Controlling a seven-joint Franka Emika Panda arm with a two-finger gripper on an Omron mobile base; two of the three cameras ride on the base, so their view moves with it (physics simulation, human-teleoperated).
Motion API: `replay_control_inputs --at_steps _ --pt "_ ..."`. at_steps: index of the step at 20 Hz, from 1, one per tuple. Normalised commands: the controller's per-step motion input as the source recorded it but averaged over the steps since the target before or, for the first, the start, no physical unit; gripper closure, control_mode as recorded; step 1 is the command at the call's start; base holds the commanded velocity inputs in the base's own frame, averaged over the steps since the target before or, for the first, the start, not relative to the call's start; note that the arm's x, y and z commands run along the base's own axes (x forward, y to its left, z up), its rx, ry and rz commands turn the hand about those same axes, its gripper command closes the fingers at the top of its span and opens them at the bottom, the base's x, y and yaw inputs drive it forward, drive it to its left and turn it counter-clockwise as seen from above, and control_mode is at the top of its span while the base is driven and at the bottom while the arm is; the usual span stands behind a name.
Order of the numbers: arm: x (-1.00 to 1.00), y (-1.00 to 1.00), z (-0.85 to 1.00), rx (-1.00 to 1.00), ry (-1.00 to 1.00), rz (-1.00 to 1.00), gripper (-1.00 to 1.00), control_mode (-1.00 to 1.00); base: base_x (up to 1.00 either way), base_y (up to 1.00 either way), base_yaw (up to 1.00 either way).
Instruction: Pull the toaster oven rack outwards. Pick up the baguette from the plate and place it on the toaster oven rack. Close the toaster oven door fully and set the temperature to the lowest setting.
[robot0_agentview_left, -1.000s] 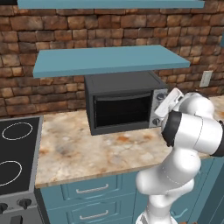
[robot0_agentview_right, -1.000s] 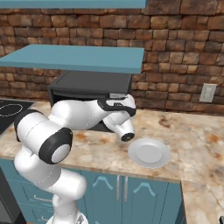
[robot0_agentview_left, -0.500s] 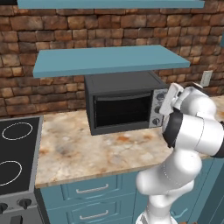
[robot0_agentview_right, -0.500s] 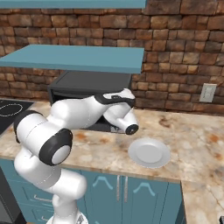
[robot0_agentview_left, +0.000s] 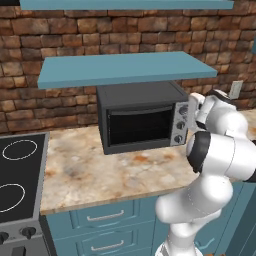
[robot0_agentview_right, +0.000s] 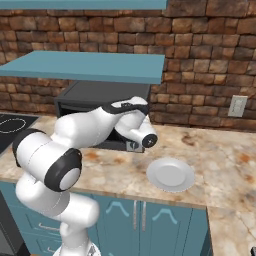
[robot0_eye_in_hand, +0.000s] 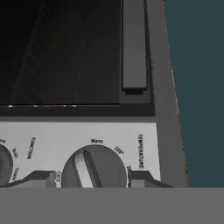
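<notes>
The brick wall (robot0_agentview_left: 65, 100) backs the scene, with a teal shelf (robot0_agentview_left: 125, 69) mounted on it just above the toaster oven (robot0_agentview_left: 142, 122). Below runs the speckled stone tabletop (robot0_agentview_left: 100, 170) over teal cabinet fronts (robot0_agentview_left: 107, 220), and a black stovetop (robot0_agentview_left: 20, 175) sits at its left end in the left base view.

The toaster oven stands on the tabletop against the wall, under the shelf. The toaster oven door (robot0_agentview_left: 140, 126) is upright and shut, its dark glass window facing out; in the hand view the door's bar handle (robot0_eye_in_hand: 133, 43) lies flat along the door frame. What lies behind the glass is too dark to tell. The silver side panel (robot0_agentview_left: 181, 123) carries round knobs in a column.

The white arm reaches across to that panel. In the right base view its hand covers the oven's front corner, and a white plate (robot0_agentview_right: 170, 175) sits on the tabletop just beside and in front of it, with nothing on it. A wall outlet (robot0_agentview_right: 238, 106) is set in the brick further right.

In the hand view, the tool (robot0_eye_in_hand: 89, 180) has its two fingers spread on either side of the temperature knob (robot0_eye_in_hand: 94, 168), one tip at each edge of the dial. Whether the tips press the knob or stand just clear of it I cannot tell. The knob's light pointer bar tilts slightly toward the "Warm" label. A second knob (robot0_eye_in_hand: 4, 166) shows partly at the left edge.
</notes>
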Motion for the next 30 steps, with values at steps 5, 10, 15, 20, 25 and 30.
replay_control_inputs --at_steps 5,10,15,20,25,30 --pt "0.00 0.01 0.39 -0.37 -0.10 0.08 1.00 -1.00 0.00 0.00 0.00" --pt "0.00 0.16 0.43 -0.40 -0.14 0.13 1.00 -1.00 0.00 0.00 0.00" --pt "-0.05 0.31 0.49 -0.44 -0.22 0.15 1.00 -1.00 0.00 0.00 0.00" --pt "-0.12 0.32 0.46 -0.47 -0.29 0.15 1.00 -1.00 0.00 0.00 0.00" --pt "-0.14 0.40 0.43 -0.49 -0.32 0.15 1.00 -1.00 0.00 0.00 0.00" --pt "-0.12 0.40 0.41 -0.51 -0.31 0.15 1.00 -1.00 0.00 0.00 0.00"
